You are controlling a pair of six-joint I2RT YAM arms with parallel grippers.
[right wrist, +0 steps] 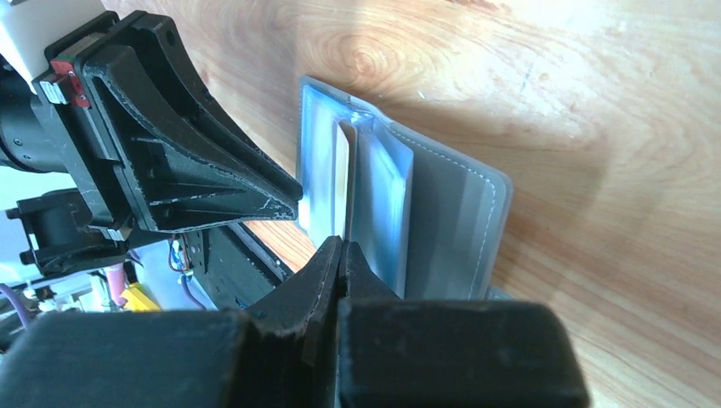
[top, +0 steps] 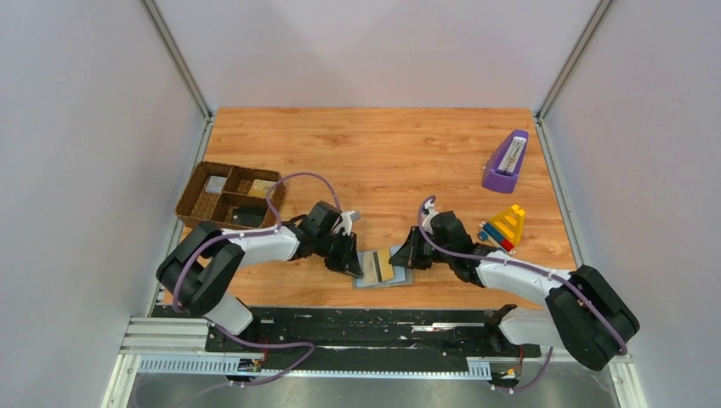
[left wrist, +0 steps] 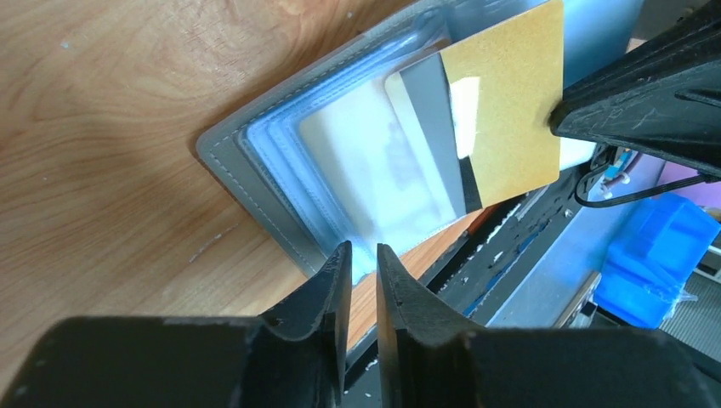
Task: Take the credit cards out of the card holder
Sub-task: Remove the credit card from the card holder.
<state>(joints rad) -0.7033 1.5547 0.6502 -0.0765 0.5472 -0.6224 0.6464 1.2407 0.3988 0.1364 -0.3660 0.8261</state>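
R fingers (right wrist: 310, 285) pinch gold card (left wrist: 510, 93); L fingers (left wrist: 327, 289) ajar by holder (left wrist: 246, 191).

No text legible anywhere, gold card (left wrist: 510, 93) showing no print, pale card (left wrist: 366, 170) marks too blurred

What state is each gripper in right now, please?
Left gripper: open a little, astride the near edge of the card holder.
Right gripper: shut on the gold card, which sticks partly out of the holder.

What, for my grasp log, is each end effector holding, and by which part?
Right end effector: gold card, by its outer edge. Left end effector: nothing.
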